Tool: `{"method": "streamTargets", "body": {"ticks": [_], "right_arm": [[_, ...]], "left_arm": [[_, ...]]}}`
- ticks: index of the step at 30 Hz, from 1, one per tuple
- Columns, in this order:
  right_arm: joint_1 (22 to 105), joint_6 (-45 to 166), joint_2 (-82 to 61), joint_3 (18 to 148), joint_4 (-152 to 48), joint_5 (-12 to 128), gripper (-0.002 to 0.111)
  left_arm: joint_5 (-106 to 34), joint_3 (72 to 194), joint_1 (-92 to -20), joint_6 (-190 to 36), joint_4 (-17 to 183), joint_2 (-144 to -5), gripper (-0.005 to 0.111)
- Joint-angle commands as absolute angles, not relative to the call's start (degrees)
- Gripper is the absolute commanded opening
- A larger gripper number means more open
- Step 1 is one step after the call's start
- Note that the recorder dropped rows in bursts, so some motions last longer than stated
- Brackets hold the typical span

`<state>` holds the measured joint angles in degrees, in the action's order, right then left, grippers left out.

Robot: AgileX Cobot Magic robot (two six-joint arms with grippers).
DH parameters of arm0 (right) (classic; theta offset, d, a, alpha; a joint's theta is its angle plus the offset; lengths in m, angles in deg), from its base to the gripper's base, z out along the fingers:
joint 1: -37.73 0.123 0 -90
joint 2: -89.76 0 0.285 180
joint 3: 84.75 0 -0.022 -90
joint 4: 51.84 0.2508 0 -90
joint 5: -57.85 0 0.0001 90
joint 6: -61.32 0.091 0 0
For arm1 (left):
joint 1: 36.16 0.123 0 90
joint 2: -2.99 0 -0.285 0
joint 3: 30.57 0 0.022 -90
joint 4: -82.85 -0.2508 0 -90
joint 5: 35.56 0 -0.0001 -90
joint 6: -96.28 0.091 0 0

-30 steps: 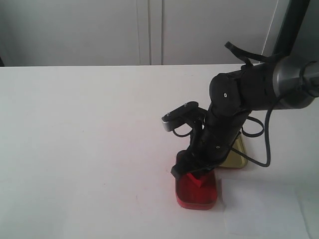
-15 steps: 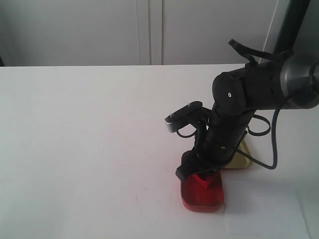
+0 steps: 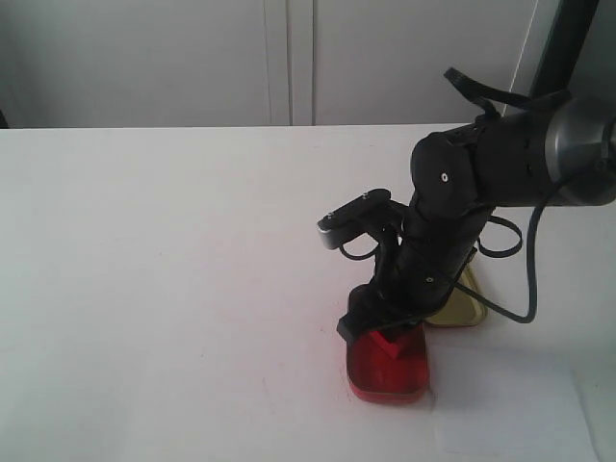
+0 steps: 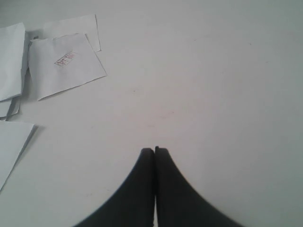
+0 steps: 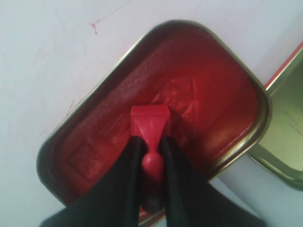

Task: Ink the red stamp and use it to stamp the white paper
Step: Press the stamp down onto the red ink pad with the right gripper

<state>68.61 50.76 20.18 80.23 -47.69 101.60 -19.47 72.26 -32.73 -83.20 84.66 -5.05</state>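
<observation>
My right gripper (image 5: 151, 142) is shut on the knobbed handle of the red stamp (image 5: 150, 125). The stamp's square base rests on the pad of the open red ink-pad tin (image 5: 199, 94). In the exterior view the stamp (image 3: 390, 345) sits on the tin (image 3: 387, 377) under the right gripper (image 3: 371, 329). The white paper (image 3: 510, 409) lies just right of the tin, faint against the table. My left gripper (image 4: 154, 150) is shut on nothing above bare table. It is far from a stamped white sheet (image 4: 66, 64).
The tin's gold lid (image 3: 457, 308) lies open behind the tin, partly under the right arm; its rim (image 5: 289, 142) is next to the tin. Several loose white sheets (image 4: 12, 61) lie in the left wrist view. A wall of white cabinets (image 3: 289, 58) stands behind the table.
The right gripper with the stamp shifted slightly to the right, and the ink-pad tin slid a little with it. Over the last half second both have stayed almost still.
</observation>
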Motion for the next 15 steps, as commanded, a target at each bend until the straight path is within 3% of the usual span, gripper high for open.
{"method": "streamTargets", "body": {"ticks": [1, 15], "right_arm": [[68.56, 51.01, 19.39, 80.83, -47.82, 101.23, 0.0], [68.56, 51.01, 19.39, 80.83, -47.6, 100.83, 0.0]], "left_arm": [[-19.71, 72.21, -32.92, -83.72, 84.93, -4.79, 0.0], [-19.71, 72.21, -32.92, -83.72, 84.93, -4.79, 0.0]]}}
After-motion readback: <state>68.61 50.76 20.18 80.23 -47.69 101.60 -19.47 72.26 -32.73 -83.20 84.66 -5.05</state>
